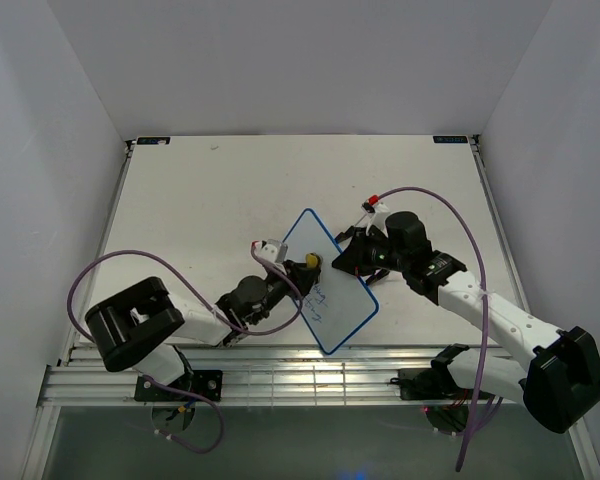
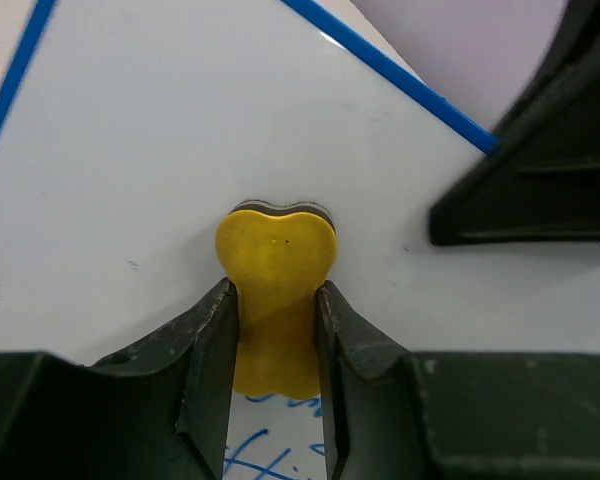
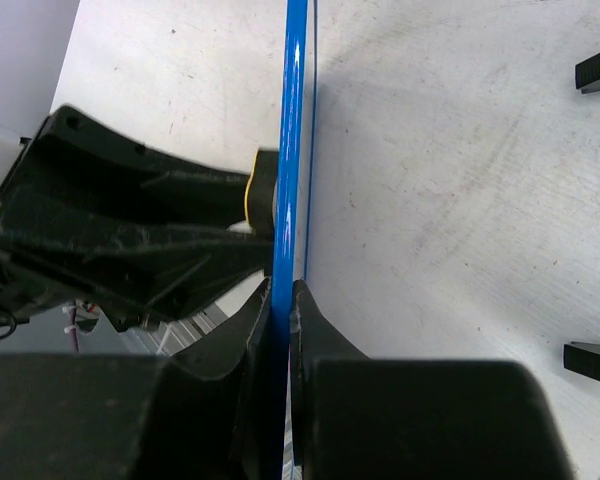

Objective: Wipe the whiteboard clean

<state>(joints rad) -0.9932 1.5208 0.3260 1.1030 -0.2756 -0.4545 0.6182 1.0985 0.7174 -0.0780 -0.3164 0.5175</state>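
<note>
Top external view, looking down on table [image 1: 180, 200]. Showed whiteboard [image 1: 340, 290] at mid-table between both arms, with long axis slanted from far-left to near-right. Was pinched at its right-hand rim [image 3: 295, 150] by right gripper [image 1: 348, 254], fingers closed tight on the blue edge. Was met on its face by left gripper [image 1: 298, 272], fingers clamped on yellow eraser [image 2: 275, 255], pad pressed to the board. Carried blue writing [image 1: 318, 300] just nearward of the eraser, toward the left wrist, along the long axis. Likely called for a pull of the eraser back toward the left arm's base, across that writing.
</note>
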